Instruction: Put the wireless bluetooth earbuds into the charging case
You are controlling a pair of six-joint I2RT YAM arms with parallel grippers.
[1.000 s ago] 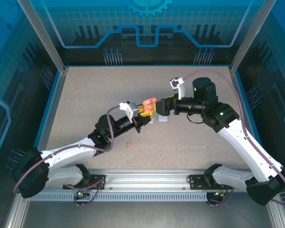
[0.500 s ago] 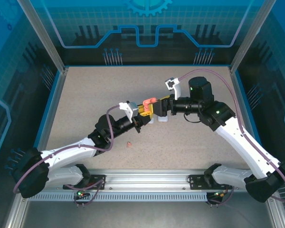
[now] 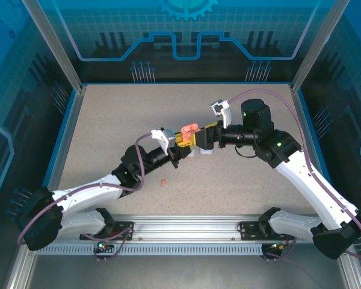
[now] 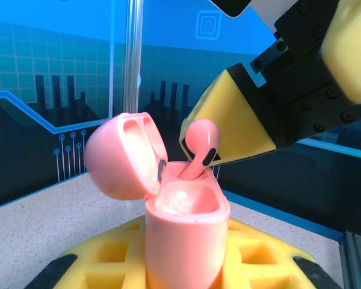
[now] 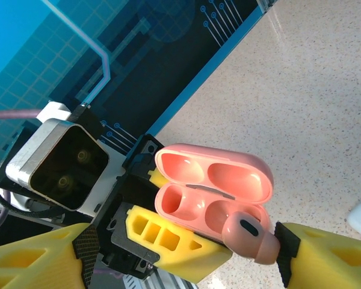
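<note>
Right tool (image 3: 200, 137) nearer; earbud (image 5: 250, 238) at case (image 4: 183, 235) mouth

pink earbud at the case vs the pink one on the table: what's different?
The case earbud sits stem-down in a slot of the open case, up off the table; the table earbud lies loose on it. The case earbud touches a finger of the right gripper; nothing touches the table earbud. Both are salmon pink.
</note>
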